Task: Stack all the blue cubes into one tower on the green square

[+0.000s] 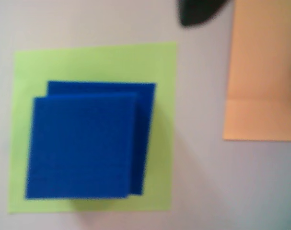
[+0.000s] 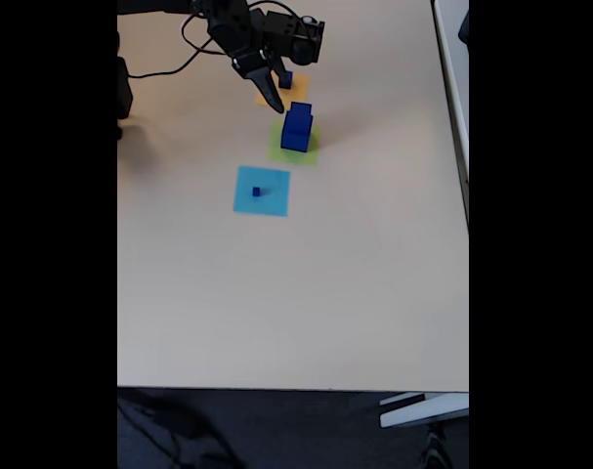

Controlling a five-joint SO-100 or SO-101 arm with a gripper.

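- Two blue cubes [image 2: 296, 128] stood stacked on the green square [image 2: 311, 153], just below and to the right of the hand [image 2: 275, 98] in the fixed view; the wrist view looked straight down on the stack [image 1: 83, 146], the upper cube set slightly off the lower one's edges.
- A smaller blue cube [image 2: 286, 79] sat on the orange-yellow square [image 2: 268, 96], just beside the hand's fingertips and partly behind them.
- A tiny blue cube [image 2: 256, 191] rested on the light-blue square [image 2: 262, 191], farther from the hand, beyond the stack.
- The hand hung empty above the orange-yellow square; its fingers stood apart.
- Judgement: the step in hand looked like fetching the smaller cube. Doing it well would mean straddling it squarely, lifting clear of the stack's top, and setting it centred, since the tower already sat a little crooked.
- The bench [image 2: 374, 274] carried nothing else near the squares.
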